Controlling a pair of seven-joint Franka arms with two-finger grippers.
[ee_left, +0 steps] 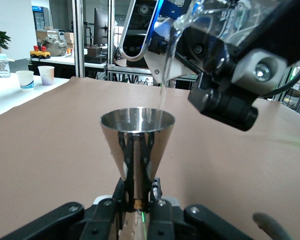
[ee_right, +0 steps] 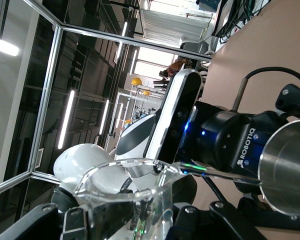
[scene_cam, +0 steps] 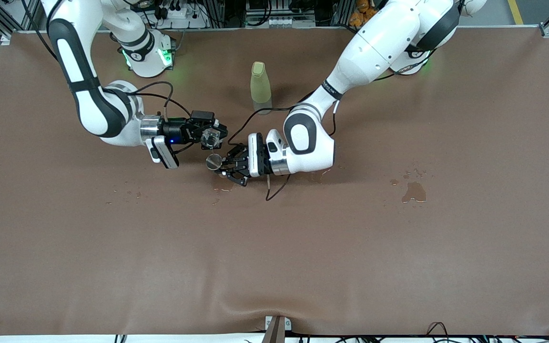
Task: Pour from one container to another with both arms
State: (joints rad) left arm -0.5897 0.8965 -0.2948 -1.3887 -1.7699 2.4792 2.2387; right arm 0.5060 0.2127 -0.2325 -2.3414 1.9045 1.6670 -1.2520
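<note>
Frame centre: right gripper (scene_cam: 210, 136) clamps tilted clear glass beaker (ee_right: 135, 200), thin stream falling. Left gripper (scene_cam: 224, 164) clamps upright steel conical jigger (ee_left: 137, 145), mirror-bright.

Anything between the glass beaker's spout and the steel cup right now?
Only water. The right pincer holds the glass beaker tipped just above the steel cup held upright by the left pincer. A thin stream of water falls straight into the cup's open mouth.

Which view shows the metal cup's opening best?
The left wrist view: the metal cup stands centered, rim open, water streaming in. The right wrist view catches one edge of it; the front view shows a small disc.
</note>
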